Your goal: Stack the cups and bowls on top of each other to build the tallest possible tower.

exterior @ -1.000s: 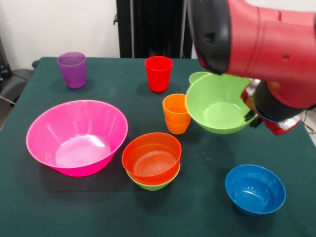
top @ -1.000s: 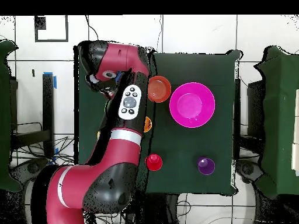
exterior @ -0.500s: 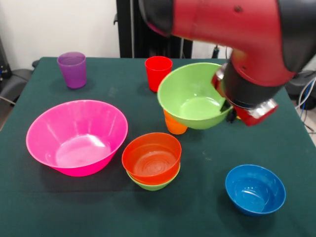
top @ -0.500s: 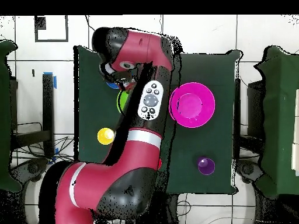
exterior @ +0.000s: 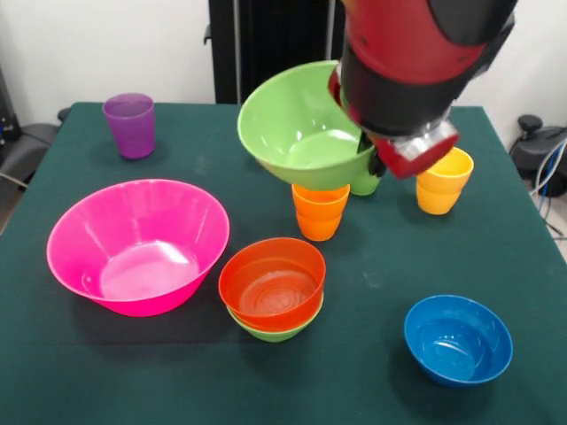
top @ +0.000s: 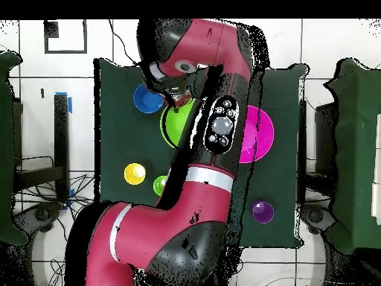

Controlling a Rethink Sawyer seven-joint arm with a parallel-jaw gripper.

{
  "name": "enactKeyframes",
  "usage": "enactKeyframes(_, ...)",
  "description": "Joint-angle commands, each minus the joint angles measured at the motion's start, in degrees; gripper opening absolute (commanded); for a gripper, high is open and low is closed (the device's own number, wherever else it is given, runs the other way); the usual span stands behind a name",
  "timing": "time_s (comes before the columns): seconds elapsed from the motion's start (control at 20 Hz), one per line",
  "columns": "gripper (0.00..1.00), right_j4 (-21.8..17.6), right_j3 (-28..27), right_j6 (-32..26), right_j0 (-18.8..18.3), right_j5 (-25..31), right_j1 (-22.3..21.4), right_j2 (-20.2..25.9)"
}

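Hanging tilted, large green bowl (exterior: 301, 124) hides red cup.

I can read no text, label, brand, number or sign in either view. The arm (top: 216, 112) carries a black oval panel (top: 221, 131) with small round buttons in the overhead view, but I cannot make out any marking on them. The bowls and cups in the front view show plain coloured surfaces with no print.
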Motion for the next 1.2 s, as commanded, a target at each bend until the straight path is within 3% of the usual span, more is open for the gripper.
enactKeyframes(0.05, 0.00, -0.44, -6.62, -2.57, 0.10, 8.46, -0.40, 2.07)
enactKeyframes(0.35, 0.00, 2.01, -4.76, 5.97, 1.77, 3.63, -3.81, 2.25)
enactKeyframes(0.45, 0.00, 2.44, -6.01, 6.30, 1.69, 5.06, -4.17, 1.48)
enactKeyframes(0.55, 0.00, 3.24, -1.24, 10.53, 2.88, 0.65, -6.16, 2.96)
enactKeyframes(0.65, 0.00, 2.25, 2.47, 10.32, 3.99, -4.06, -6.21, 3.59)
enactKeyframes(0.75, 0.00, 1.17, 3.88, 6.03, 4.12, -7.87, -5.01, 4.69)
enactKeyframes(0.85, 0.00, 0.50, 0.41, 5.55, 3.57, -6.54, -2.17, 3.44)
enactKeyframes(0.95, 0.00, -0.31, 0.43, 8.29, 3.61, -11.42, -1.20, 2.48)
enactKeyframes(1.2, 0.00, -1.48, 3.67, 8.72, 3.79, -16.35, -1.22, 1.81)
